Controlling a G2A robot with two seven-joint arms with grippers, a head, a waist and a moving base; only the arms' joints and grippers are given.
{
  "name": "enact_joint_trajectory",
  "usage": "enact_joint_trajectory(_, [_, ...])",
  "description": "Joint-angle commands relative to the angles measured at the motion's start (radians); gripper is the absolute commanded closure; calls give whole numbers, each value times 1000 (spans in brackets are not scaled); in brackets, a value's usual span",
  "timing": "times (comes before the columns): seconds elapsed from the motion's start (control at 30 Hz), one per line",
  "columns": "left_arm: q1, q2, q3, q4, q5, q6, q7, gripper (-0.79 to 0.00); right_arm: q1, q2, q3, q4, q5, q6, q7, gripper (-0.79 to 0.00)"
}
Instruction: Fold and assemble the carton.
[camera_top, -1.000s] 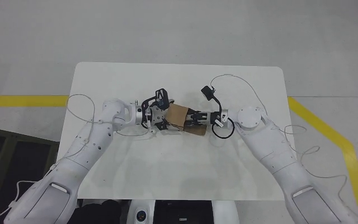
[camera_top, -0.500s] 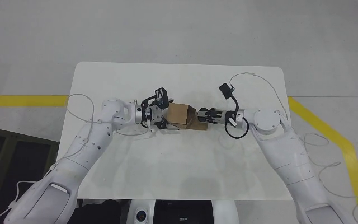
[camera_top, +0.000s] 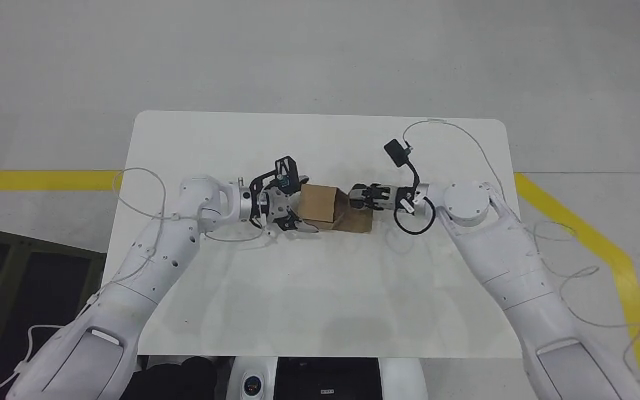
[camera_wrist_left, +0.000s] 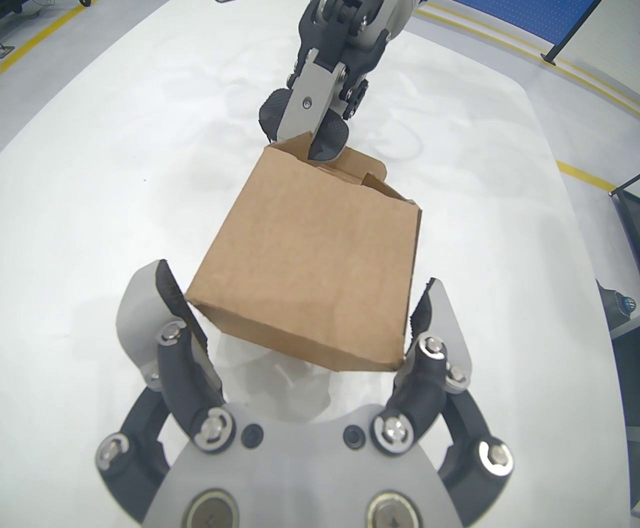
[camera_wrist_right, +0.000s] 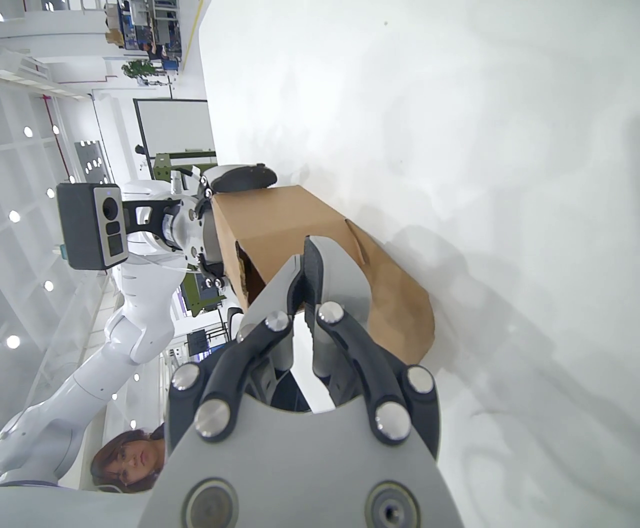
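while my left jaws, spread wide, loosely straddle the carton (camera_wrist_left: 305, 260), my right jaws, nearly closed, seem to pinch its far edge; i'd fold inward slowly, left hand steady.

White arms (camera_top: 160, 255) trail thin cables (camera_top: 440, 121); left hand (camera_wrist_left: 296, 287) and right hand (camera_wrist_right: 303, 255) have silver fingers (camera_wrist_left: 142, 310), black pads (camera_wrist_left: 172, 295) (round screws (camera_wrist_left: 214, 426)).

Left end effector (camera_wrist_left: 297, 290) gapes wide, right end effector (camera_wrist_right: 303, 267) pinches.
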Motion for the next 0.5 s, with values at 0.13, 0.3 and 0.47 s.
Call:
enact_joint_trajectory(0.13, [2,-1,0,-2,1,1,-4,-785,8,-2,-19,-11,-4,18,55,0])
enact_joint_trajectory(0.3, [2,-2,0,-3,1,2,-5,-785,-6,2,-19,-47,-16,42,70,0])
enact_joint_trajectory(0.47, [3,-3,-1,-4,4,4,-5,-785,-25,9,-9,-78,-33,68,77,0])
